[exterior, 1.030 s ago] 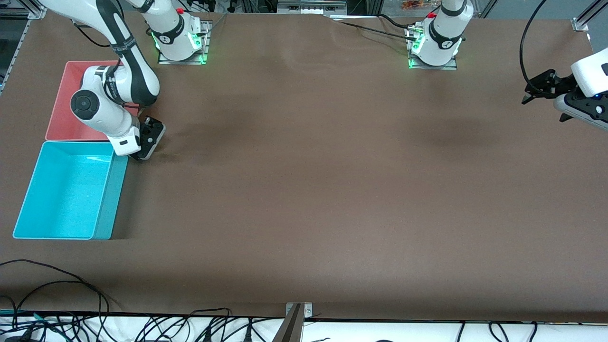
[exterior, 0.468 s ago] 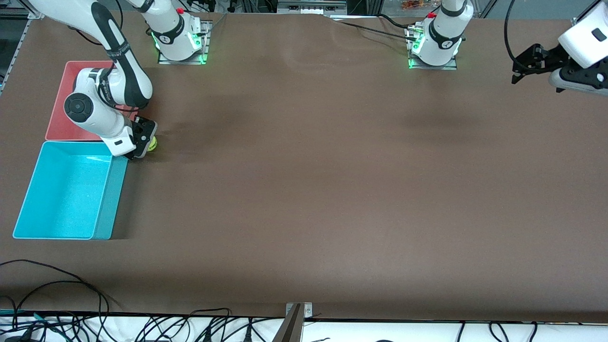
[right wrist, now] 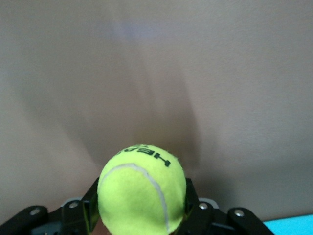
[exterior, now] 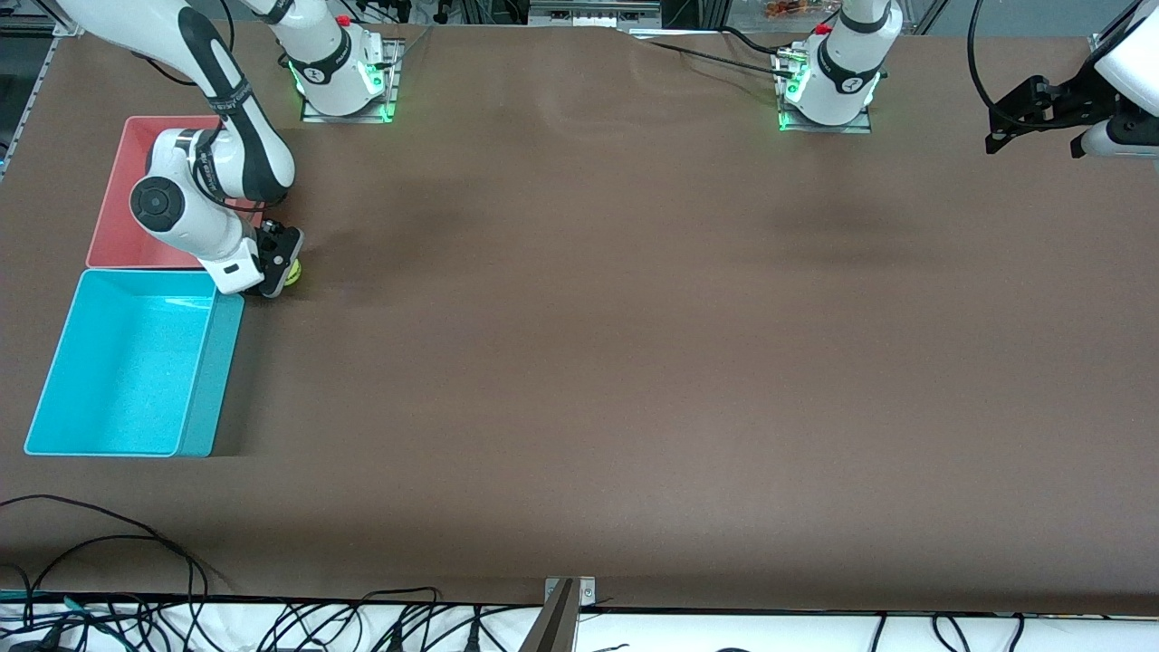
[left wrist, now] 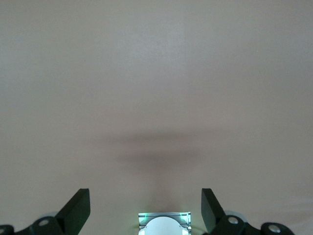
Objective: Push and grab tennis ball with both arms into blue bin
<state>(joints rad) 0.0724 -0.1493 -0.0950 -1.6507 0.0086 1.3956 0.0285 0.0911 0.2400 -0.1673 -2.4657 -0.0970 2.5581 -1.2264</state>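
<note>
Right gripper (exterior: pixel 282 269) is clamping the small fuzzy yellow-green tennis ball (right wrist: pixel 142 193) between its fingers, low at the table just beside the rectangular cyan-blue plastic bin (exterior: pixel 210 380)'s corner; bin is lying nearer the front camera. Left gripper (left wrist: pixel 145 208) is waiting, jaws wide, empty, over bare table.

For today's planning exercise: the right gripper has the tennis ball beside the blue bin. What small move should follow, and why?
Probably lift the right gripper slightly. Its fingers are shut on the tennis ball, low beside the blue bin, whose tall wall must be cleared first. The left gripper waits, open, at the table's other end.
</note>
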